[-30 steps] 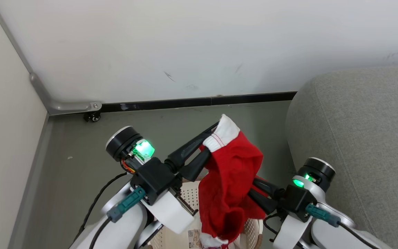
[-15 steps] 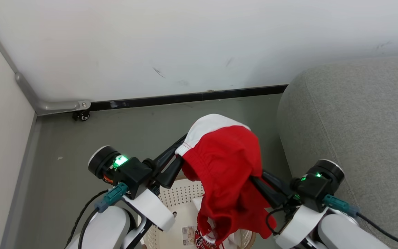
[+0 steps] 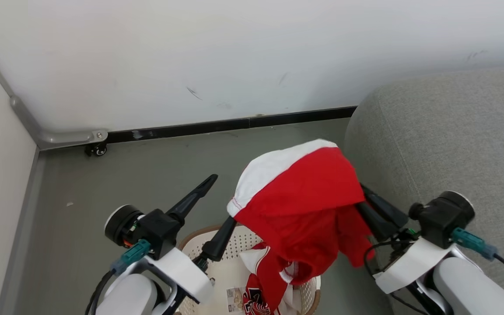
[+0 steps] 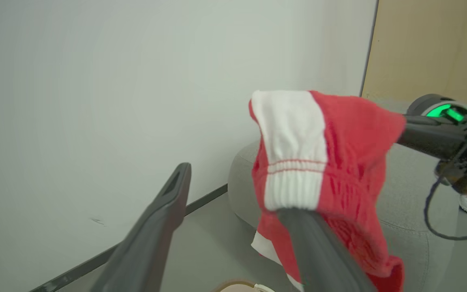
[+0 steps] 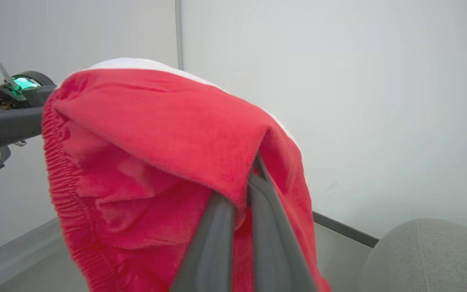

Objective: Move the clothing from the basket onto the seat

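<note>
A: Where's the red garment (image 3: 304, 192)?
B: Hanging above the basket (image 3: 193, 236), draping downward, pinched by the right end effector (image 3: 365, 199), whose fingers are closed narrowly on the cloth.
A: And the left end effector (image 3: 222, 199)?
B: Spread wide, gripping nothing, above the basket's left rim.
A: The seat (image 3: 444, 131)?
B: Right of the basket, so the right arm is nearer; I'd judge a rightward carry. A jersey (image 3: 269, 273) lies in the basket.

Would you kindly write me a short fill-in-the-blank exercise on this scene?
The left gripper is ___, not shut. The right gripper is shut on red clothing with a ___ band. A jersey lies in the ___. The seat stands on the robot's ___ side.
Missing: open; white; basket; right.
</note>
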